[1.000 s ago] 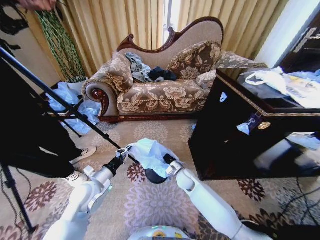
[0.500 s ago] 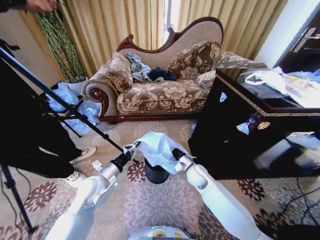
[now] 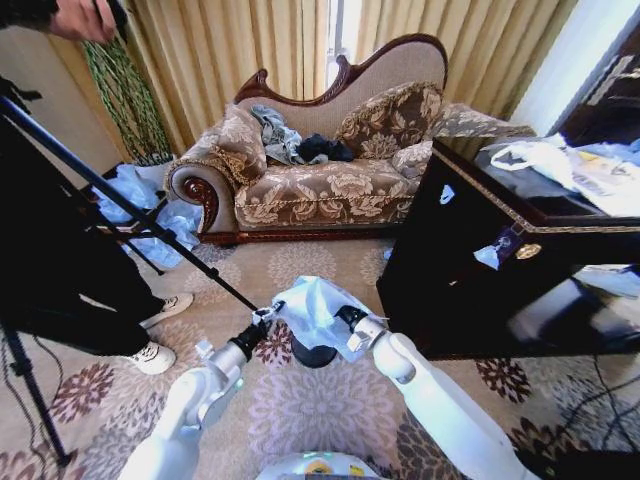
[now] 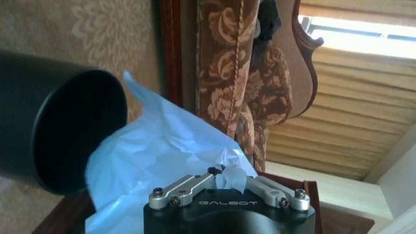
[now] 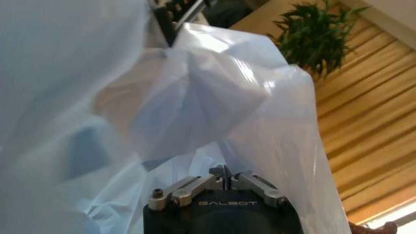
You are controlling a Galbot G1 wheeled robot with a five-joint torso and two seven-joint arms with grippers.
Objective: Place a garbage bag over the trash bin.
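Garbage bag held spread above the trash bin by both grippers.

The garbage bag [image 3: 318,312], pale blue and crinkled, hangs over the trash bin [image 3: 313,354], covering the bin's top in the head view; the black bin stands on the patterned carpet [image 3: 320,400] in front of the sofa [image 3: 320,180]. The left gripper [image 3: 268,316] is at the bag's left edge, its fingers pinched closed on a fold of the plastic, as the left wrist view confirms [image 4: 224,178]; there the bin's open mouth [image 4: 71,131] lies just beside the bag [image 4: 156,161]. The right gripper [image 3: 348,320] is at the bag's right edge, its fingers likewise closed on the film [image 5: 224,176], with the bag [image 5: 195,97] billowing ahead of it. A glossy black cabinet [image 3: 480,270] stands to the robot's right of the bin.
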